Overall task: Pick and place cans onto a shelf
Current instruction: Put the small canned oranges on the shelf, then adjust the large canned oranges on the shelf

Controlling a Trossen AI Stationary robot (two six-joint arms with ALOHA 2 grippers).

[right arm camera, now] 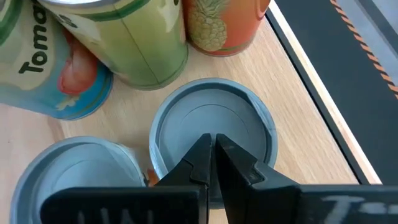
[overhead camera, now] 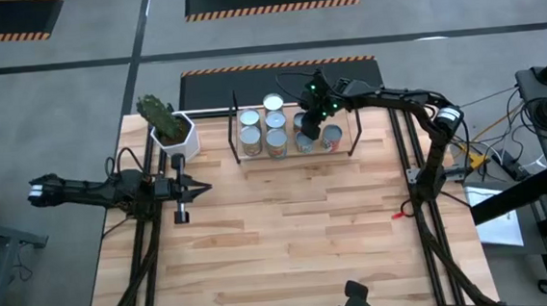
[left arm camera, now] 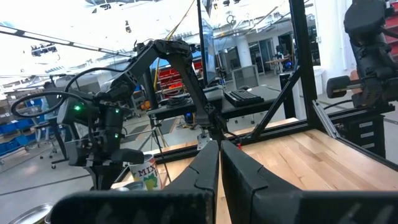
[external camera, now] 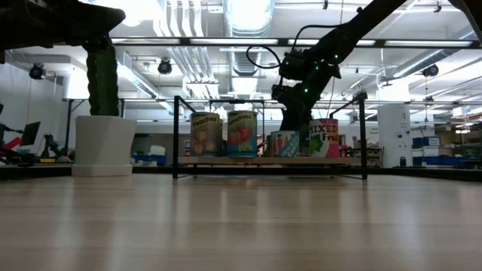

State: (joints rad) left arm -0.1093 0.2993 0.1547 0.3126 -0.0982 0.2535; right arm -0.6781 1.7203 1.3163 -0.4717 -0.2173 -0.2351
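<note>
Several cans stand on the shelf [overhead camera: 345, 121] at the table's far side; its board [external camera: 271, 160] bears labelled cans [external camera: 242, 133]. My right gripper [right arm camera: 212, 142] is shut and slants down over the silver lid of one can [right arm camera: 214, 124], beside another silver-topped can [right arm camera: 74, 180]. In the high view this gripper [overhead camera: 312, 126] is above the shelf's right half. My left gripper [left arm camera: 219, 148] waits shut over the table's left side [overhead camera: 197, 187], holding nothing. My right gripper's shut fingertips [right arm camera: 202, 146] stand over the middle of a can's lid [right arm camera: 186, 121], coming from above at a slant. Whether they touch the lid I cannot tell. The can stands upright on the shelf board.
A white pot with a cactus [overhead camera: 174, 131] stands left of the shelf. Black uprights [external camera: 176, 135] close the shelf's ends. Labelled cans [right arm camera: 137, 43] crowd close beyond the right gripper. Bare wooden tabletop [overhead camera: 298, 228] stretches in front of the shelf.
</note>
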